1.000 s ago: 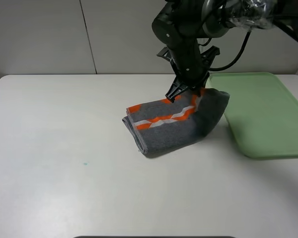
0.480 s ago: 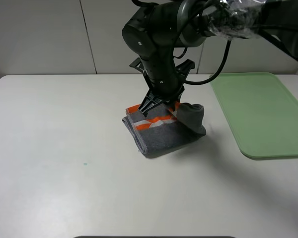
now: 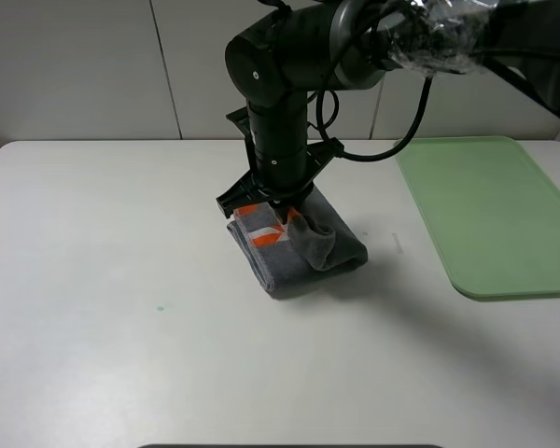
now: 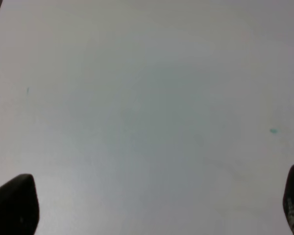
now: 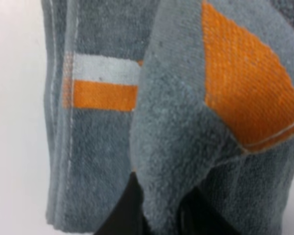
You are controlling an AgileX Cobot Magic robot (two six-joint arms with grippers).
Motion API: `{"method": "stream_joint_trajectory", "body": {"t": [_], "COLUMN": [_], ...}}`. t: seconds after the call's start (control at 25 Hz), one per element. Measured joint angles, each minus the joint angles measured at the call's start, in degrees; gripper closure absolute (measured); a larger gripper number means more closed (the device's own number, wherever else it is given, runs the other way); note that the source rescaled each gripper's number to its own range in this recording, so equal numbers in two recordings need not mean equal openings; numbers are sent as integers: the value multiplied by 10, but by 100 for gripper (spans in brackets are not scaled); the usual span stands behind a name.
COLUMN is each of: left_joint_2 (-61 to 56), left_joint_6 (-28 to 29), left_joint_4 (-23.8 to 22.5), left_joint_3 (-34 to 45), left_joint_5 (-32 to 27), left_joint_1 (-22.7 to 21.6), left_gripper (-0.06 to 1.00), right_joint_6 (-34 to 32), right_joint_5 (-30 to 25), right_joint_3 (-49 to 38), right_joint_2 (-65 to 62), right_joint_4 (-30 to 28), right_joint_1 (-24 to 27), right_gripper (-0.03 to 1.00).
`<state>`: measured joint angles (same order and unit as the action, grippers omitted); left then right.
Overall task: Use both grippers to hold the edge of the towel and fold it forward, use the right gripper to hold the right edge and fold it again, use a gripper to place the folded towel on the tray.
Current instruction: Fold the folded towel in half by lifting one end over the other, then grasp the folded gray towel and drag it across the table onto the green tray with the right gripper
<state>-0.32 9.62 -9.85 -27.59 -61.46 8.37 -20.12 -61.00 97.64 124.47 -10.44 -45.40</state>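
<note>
My right gripper (image 3: 278, 207) is clamped on the towel (image 3: 303, 250) edge, which is lifted over the folded rest, mid-table (image 3: 121, 280) toward the far edge. Tray (image 3: 485, 215) lies along the right edge. Left gripper (image 4: 154, 203) hangs spread wide above the table.

One towel (image 3: 303, 250), one green tray (image 3: 490, 210), one table (image 3: 121, 280); two pincers: left pincer (image 4: 154, 203), right pincer (image 3: 281, 216).

Nothing here can be read: no lettering, number, label or brand mark shows in any view. The towel (image 3: 299, 247) in the middle of the frame carries only plain orange and white bands. The green tray (image 3: 485, 215) at the right and the white bench (image 3: 121, 280) are unmarked surfaces.
</note>
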Motion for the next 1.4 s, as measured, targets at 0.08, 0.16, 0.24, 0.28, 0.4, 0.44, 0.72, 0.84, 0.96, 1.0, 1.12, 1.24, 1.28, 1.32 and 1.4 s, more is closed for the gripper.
{"method": "stream_joint_trajectory", "body": {"t": [0.08, 0.16, 0.24, 0.28, 0.4, 0.44, 0.72, 0.84, 0.96, 1.0, 1.12, 1.24, 1.28, 1.32, 1.4], "left_joint_2": [0, 0, 0, 0, 0, 0, 0, 0, 0, 0, 0, 0, 0, 0, 0], "left_joint_6": [0, 0, 0, 0, 0, 0, 0, 0, 0, 0, 0, 0, 0, 0, 0], "left_joint_4": [0, 0, 0, 0, 0, 0, 0, 0, 0, 0, 0, 0, 0, 0, 0], "left_joint_3": [0, 0, 0, 0, 0, 0, 0, 0, 0, 0, 0, 0, 0, 0, 0], "left_joint_5": [0, 0, 0, 0, 0, 0, 0, 0, 0, 0, 0, 0, 0, 0, 0], "left_joint_1": [0, 0, 0, 0, 0, 0, 0, 0, 0, 0, 0, 0, 0, 0, 0], "left_gripper": [-6, -6, -6, -6, -6, -6, -6, -6, -6, -6, -6, -6, -6, -6, -6], "right_joint_6": [-5, -5, -5, -5, -9, -13, -35, -31, -3, 10, 43, 76, 90, 105, 133], "right_joint_5": [7, 8, 8, 8, 11, 13, 37, 38, 38, 37, 33, 33, 32, 32, 31], "right_joint_3": [0, 0, 0, 0, 0, 0, 0, 0, 0, 0, 0, 0, 0, 0, 0], "right_joint_2": [0, 0, 0, 0, 0, 0, 0, 0, 0, 0, 0, 0, 0, 0, 0], "right_joint_4": [1, 1, 2, 4, 14, 20, 45, 47, 47, 47, 46, 46, 46, 46, 45], "right_joint_1": [0, 0, 0, 0, 0, 0, 0, 0, 0, 0, 3, 22, 33, 42, 65], "right_gripper": [90, 90, 90, 90, 88, 80, 1, -2, -3, -3, -3, -3, -3, -3, -3]}}
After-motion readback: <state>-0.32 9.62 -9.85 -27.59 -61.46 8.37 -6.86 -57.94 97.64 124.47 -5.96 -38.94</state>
